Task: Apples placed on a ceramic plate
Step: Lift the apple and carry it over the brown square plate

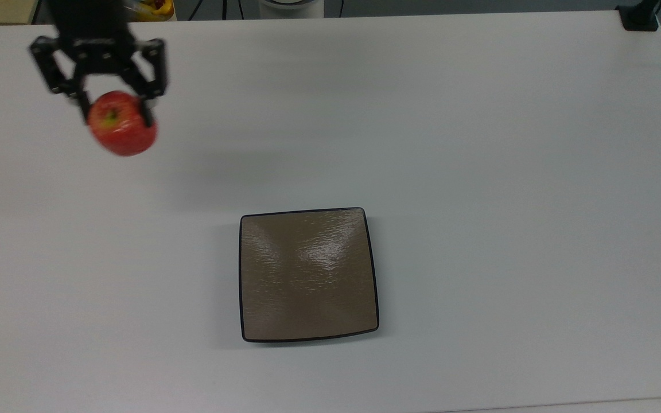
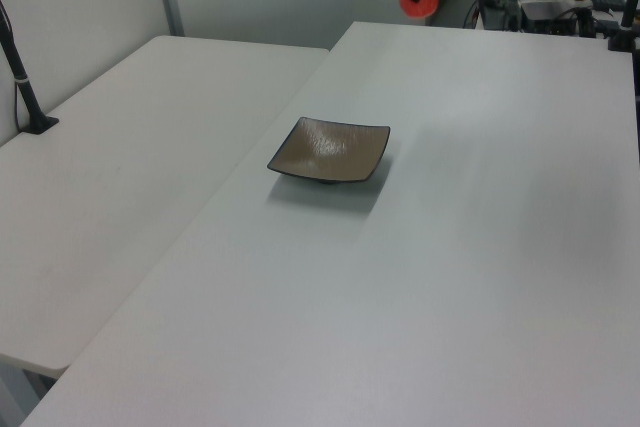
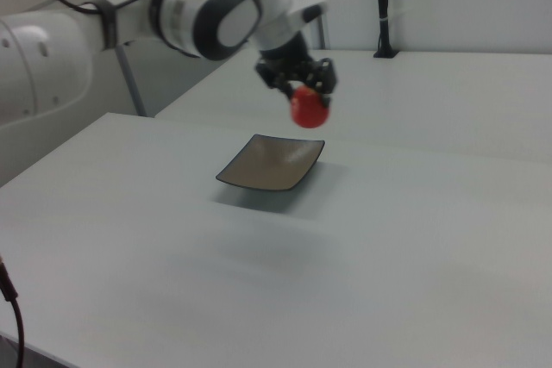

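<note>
Gripping the small round red apple (image 1: 122,123) high above the white table (image 1: 479,143), the black two-finger gripper (image 1: 115,112) carries it; the square glossy brown ceramic plate (image 1: 307,275) waits bare, well apart — placing remains.

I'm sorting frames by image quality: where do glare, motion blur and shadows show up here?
Top view: white glare streaks on the ceramic plate; the apple in the hand is smeared by motion blur; a soft shadow lies on the table below it. Left view: the plate casts a faint shadow toward the camera. Right view: a diffuse shadow sits on the table in front of the plate.
</note>
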Robot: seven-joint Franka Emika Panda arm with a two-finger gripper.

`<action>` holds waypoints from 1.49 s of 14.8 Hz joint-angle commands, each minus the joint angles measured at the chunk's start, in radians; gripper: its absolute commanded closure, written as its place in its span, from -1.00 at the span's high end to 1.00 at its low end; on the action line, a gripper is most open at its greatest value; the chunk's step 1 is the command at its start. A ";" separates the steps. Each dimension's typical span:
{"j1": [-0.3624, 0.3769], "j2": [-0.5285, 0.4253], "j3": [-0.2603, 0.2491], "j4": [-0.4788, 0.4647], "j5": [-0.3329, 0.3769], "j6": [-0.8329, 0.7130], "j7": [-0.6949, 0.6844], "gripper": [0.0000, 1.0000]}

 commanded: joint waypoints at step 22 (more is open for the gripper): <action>0.301 0.300 -0.009 -0.108 -0.147 0.554 0.399 -0.98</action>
